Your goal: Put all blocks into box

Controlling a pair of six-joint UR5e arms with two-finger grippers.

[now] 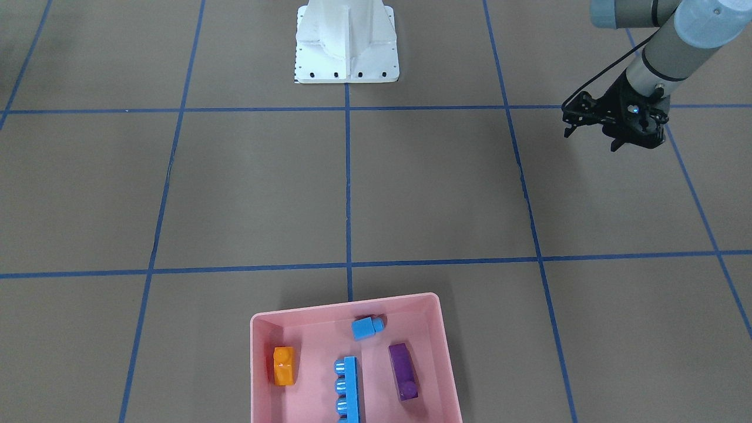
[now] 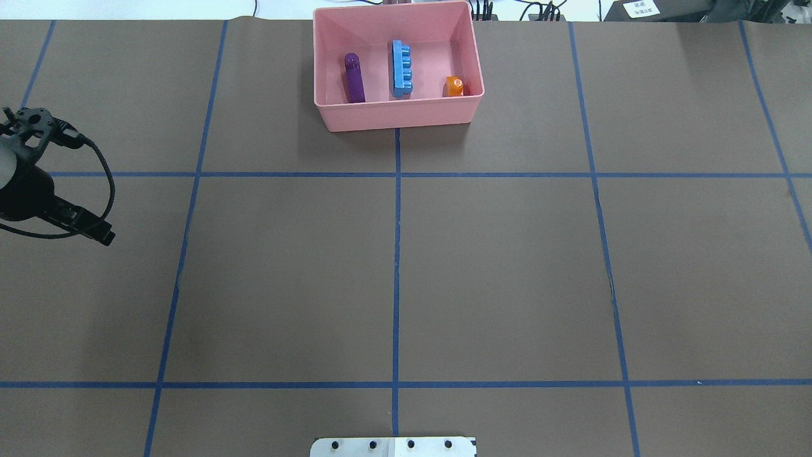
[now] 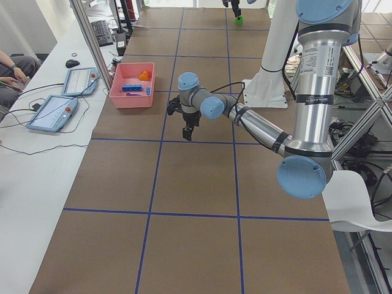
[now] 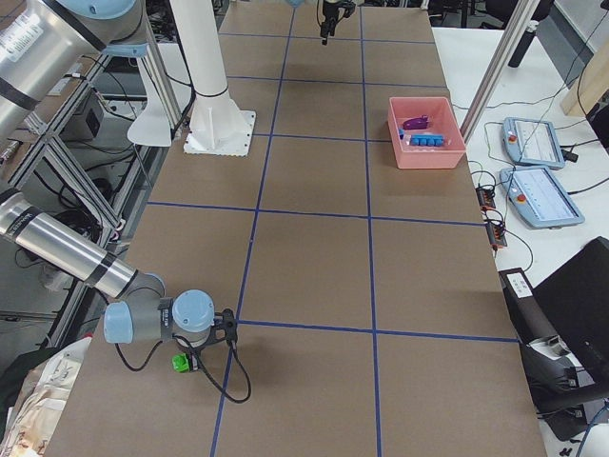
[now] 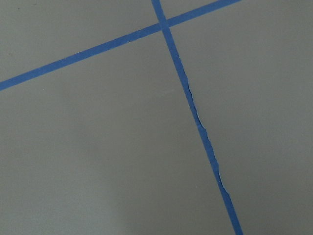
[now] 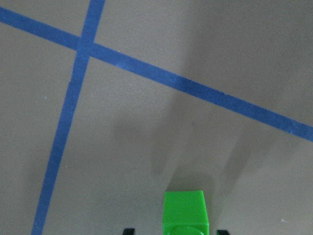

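Note:
The pink box (image 1: 352,305) holds the orange block (image 1: 284,365), the purple block (image 1: 403,371), the small blue block (image 1: 366,327) and the long blue block (image 1: 349,388). My left gripper (image 1: 590,140) hangs open and empty over bare table, far off to the box's side. At the table's far right end, the green block (image 6: 186,213) lies between the fingers of my right gripper (image 6: 175,231). Those fingertips (image 6: 128,231) stand apart from the block's sides, so the gripper is open. The side view shows the same green block (image 4: 181,363) beside that gripper (image 4: 190,360), low over the table.
The white robot base (image 1: 346,59) stands at the table's middle rear edge. Blue tape lines (image 2: 396,254) divide the brown table into squares. Beside the table lie two tablets (image 3: 64,98), and a person's arm (image 3: 9,67) shows at that edge.

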